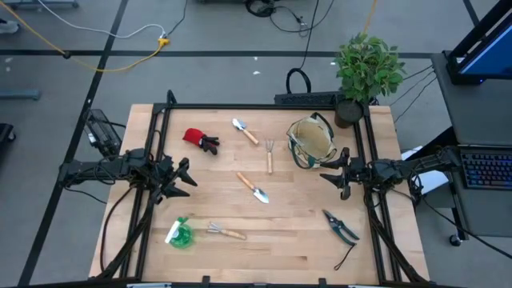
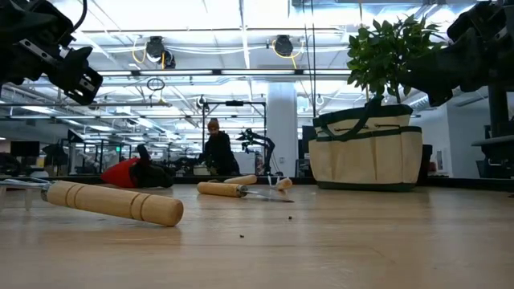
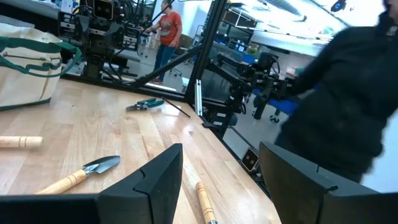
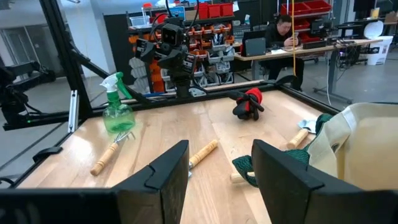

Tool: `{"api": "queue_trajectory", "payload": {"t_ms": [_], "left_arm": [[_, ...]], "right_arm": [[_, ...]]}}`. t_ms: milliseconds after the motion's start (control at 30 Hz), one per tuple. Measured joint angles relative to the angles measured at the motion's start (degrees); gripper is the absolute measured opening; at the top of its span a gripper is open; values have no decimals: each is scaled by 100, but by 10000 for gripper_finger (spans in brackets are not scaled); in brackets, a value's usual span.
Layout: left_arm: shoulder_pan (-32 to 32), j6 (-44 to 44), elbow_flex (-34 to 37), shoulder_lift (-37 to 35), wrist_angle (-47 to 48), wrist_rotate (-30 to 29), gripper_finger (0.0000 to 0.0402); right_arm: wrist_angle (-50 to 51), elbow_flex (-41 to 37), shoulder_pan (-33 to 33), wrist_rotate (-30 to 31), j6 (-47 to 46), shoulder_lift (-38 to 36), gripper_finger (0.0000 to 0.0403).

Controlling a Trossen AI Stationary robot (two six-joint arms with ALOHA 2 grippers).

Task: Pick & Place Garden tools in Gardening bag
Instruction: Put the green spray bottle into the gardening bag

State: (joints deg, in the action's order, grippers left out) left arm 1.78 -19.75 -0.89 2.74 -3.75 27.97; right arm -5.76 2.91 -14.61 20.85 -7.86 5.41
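The beige gardening bag (image 1: 310,140) with green trim stands upright at the far right. On the table lie a red-black glove (image 1: 200,139), a trowel (image 1: 245,131), a fork (image 1: 270,156), a second trowel (image 1: 254,189), a rake (image 1: 226,232), a green spray bottle (image 1: 181,234) and pruning shears (image 1: 342,226). My left gripper (image 1: 190,176) is open and empty at the left side, above the table. My right gripper (image 1: 328,172) is open and empty just near of the bag (image 4: 360,149). Both grippers point toward the table's middle.
A leafy potted plant (image 1: 366,72) stands at the far right corner behind the bag. A black frame rail (image 1: 264,106) runs along the table's far edge, with more rails along its sides. A person (image 3: 166,28) stands beyond the table. Bare wood lies between the tools.
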Motion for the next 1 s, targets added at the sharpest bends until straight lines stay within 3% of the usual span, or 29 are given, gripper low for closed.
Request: {"api": "queue_trajectory", "payload": {"t_ms": [167,367,633,733,833,1000], "left_arm": [[7,45,-2,-1,-2,-71,218],[15,1,15,0,-173,-716,218],[11,-949,13,0,-1168,-1510,218],[11,-1040,9,-2,-1595,-2201,218],[11,-1677,7,0,-2028,-2680,218],[6,-2288,-42,3,-2031,-2848,218]], "right_arm": [[0,-1,-1,1,-6,1,166],[-1,0,0,3,-236,-1,166],[-2,-2,2,19,-331,2,166],[-2,-1,0,21,-481,2,166],[-3,-1,0,21,-500,2,166],[-2,-1,0,23,-496,2,166]]}}
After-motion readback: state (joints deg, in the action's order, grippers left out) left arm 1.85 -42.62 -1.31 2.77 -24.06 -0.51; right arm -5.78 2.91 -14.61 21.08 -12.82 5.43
